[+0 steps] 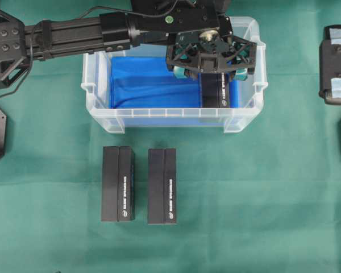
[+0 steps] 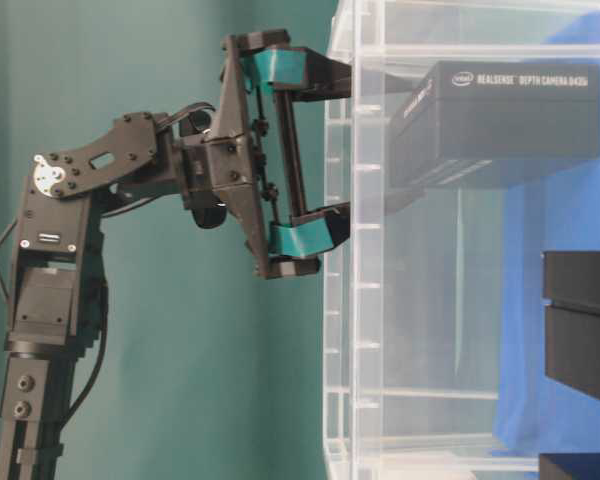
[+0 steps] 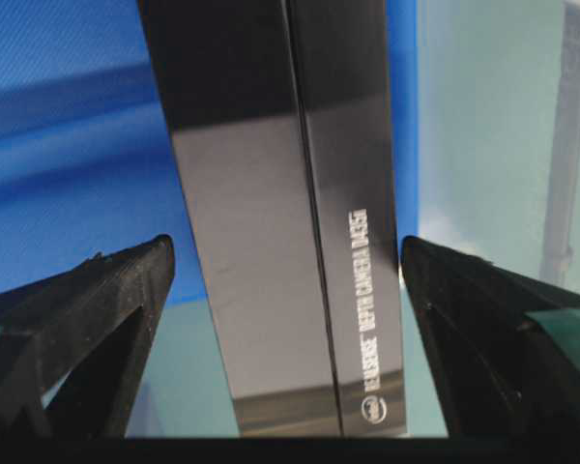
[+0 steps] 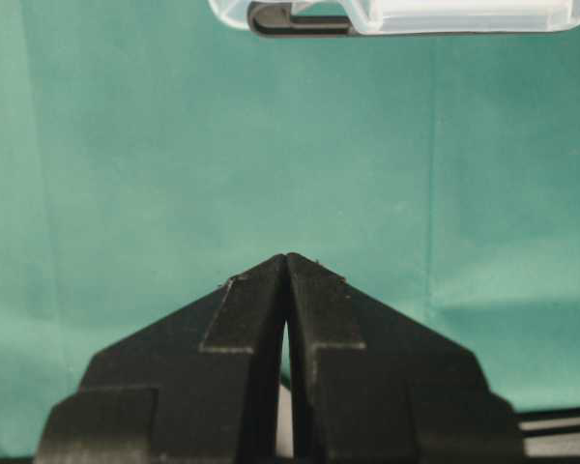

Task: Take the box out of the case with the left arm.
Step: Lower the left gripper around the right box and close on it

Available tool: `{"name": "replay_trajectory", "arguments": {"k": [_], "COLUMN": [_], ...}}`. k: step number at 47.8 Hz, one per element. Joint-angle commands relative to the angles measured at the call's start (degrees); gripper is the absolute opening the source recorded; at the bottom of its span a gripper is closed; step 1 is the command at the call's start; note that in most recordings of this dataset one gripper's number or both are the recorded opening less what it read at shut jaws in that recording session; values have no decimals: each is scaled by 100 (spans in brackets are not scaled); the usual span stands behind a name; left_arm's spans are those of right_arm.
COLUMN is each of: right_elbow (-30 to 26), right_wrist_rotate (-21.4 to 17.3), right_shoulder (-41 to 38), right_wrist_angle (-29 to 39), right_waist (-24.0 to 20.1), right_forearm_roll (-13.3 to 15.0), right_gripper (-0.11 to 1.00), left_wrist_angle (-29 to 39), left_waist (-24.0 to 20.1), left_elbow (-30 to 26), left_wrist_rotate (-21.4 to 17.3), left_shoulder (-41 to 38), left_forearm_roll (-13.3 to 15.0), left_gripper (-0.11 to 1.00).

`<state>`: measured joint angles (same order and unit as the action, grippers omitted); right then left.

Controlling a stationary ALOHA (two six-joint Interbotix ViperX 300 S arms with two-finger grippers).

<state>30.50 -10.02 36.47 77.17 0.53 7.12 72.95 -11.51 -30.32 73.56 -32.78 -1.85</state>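
The clear case (image 1: 100, 108), lined with a blue sheet, stands at the back of the green cloth. One black box (image 1: 216, 91) lies in its right end. My left arm reaches in from the left, and its left gripper (image 1: 213, 60) hovers over that box's far end. In the left wrist view the left gripper (image 3: 285, 261) is open. The box (image 3: 271, 193) lies between its fingertips (image 3: 145, 280) with a gap on each side. From table level the teal-padded left gripper (image 2: 345, 148) sits at the case wall (image 2: 340, 330). My right gripper (image 4: 286, 259) is shut on nothing.
Two more black boxes (image 1: 118, 183) (image 1: 162, 186) lie side by side on the cloth in front of the case. The right gripper (image 1: 335, 62) rests at the right edge, with the case's corner (image 4: 396, 14) ahead of it.
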Motion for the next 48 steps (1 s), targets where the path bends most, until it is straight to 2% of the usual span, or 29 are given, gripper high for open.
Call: {"name": "replay_trajectory", "arguments": {"k": [1,23,38,41,47,48], "right_elbow": [-53,-53,-53,-53,-53,-53], "right_wrist_rotate": [-9,-9,-9,-9,-9,-9], "right_shoulder": [9,9,9,9,9,9], "right_wrist_angle": [-9,-9,-9,-9,-9,-9], "right_waist": [0,0,0,0,0,0], "right_forearm_roll": [-18,-35,-44,-35,-35,-35], "right_gripper": [3,3,3,3,3,3], "left_wrist_angle": [-141,-466,-501,-510,-510,-510], "left_waist": [-26,-35,-9,-9,0,9], "left_elbow": [9,431,422,396,352,352], "left_wrist_rotate": [18,105,114,114,105,105], "left_shoulder": [360,343,334,325,325,325], "left_forearm_roll": [-26,-26,-9,9,18,18], "left_gripper": [94,94,93,88,60,60]}}
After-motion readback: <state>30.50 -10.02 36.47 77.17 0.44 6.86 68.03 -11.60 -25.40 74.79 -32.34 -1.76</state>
